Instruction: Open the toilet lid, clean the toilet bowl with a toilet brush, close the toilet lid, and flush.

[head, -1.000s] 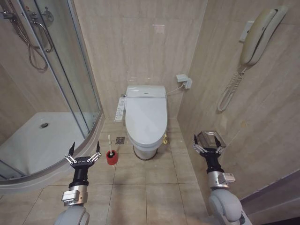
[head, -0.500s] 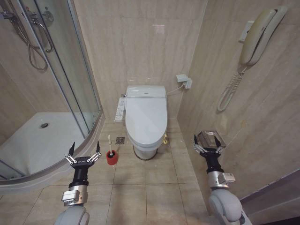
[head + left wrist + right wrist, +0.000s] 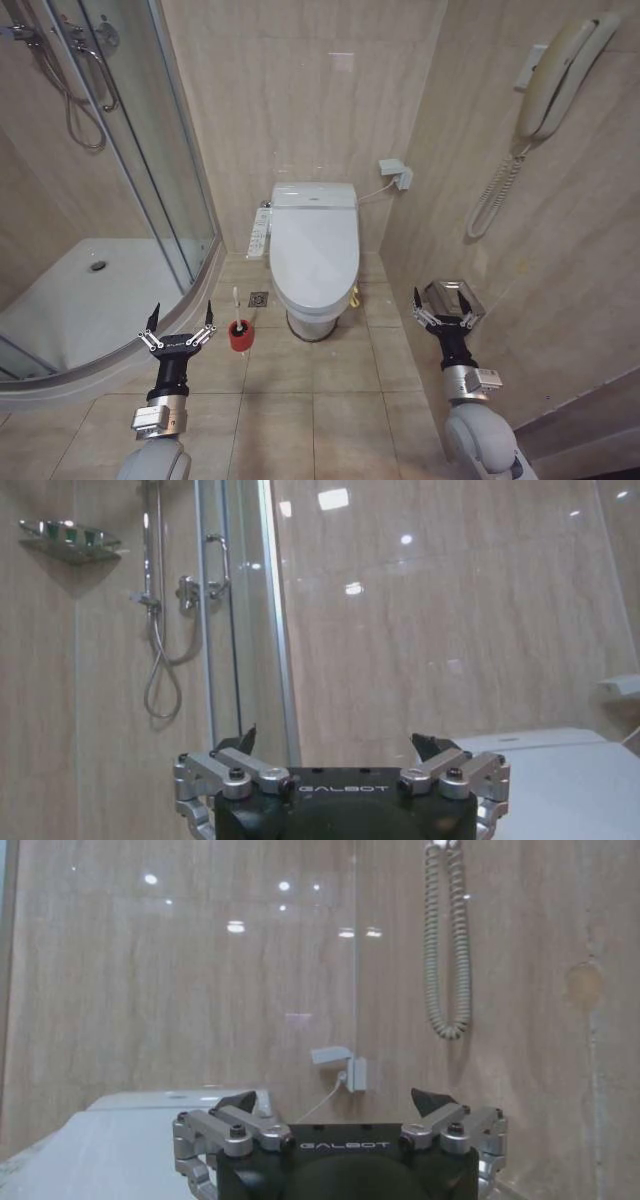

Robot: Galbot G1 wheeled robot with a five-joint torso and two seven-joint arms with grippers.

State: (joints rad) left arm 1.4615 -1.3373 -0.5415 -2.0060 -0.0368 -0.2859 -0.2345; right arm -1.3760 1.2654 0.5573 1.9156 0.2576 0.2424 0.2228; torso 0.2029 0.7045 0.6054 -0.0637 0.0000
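The white toilet lid [image 3: 314, 250] lies shut over the toilet against the back wall, so the toilet bowl is hidden under it. The lid's edge also shows in the left wrist view [image 3: 570, 780] and the right wrist view [image 3: 120, 1140]. The toilet brush [image 3: 236, 303] stands in its small red holder cup [image 3: 239, 336] on the floor left of the toilet. My left gripper [image 3: 181, 318] is open, held up just left of the holder and nearer to me. My right gripper [image 3: 443, 304] is open too, raised at the right, well clear of the toilet.
A glass shower enclosure [image 3: 150, 180] with a white tray [image 3: 70, 310] takes up the left side. A control panel [image 3: 260, 233] sticks out on the toilet's left. A wall phone [image 3: 555, 80] and a metal paper holder [image 3: 452, 296] hang on the right wall. Tiled floor lies in front.
The whole head view has shifted slightly, so the camera moved a little. Both arms and the task's things keep their places.
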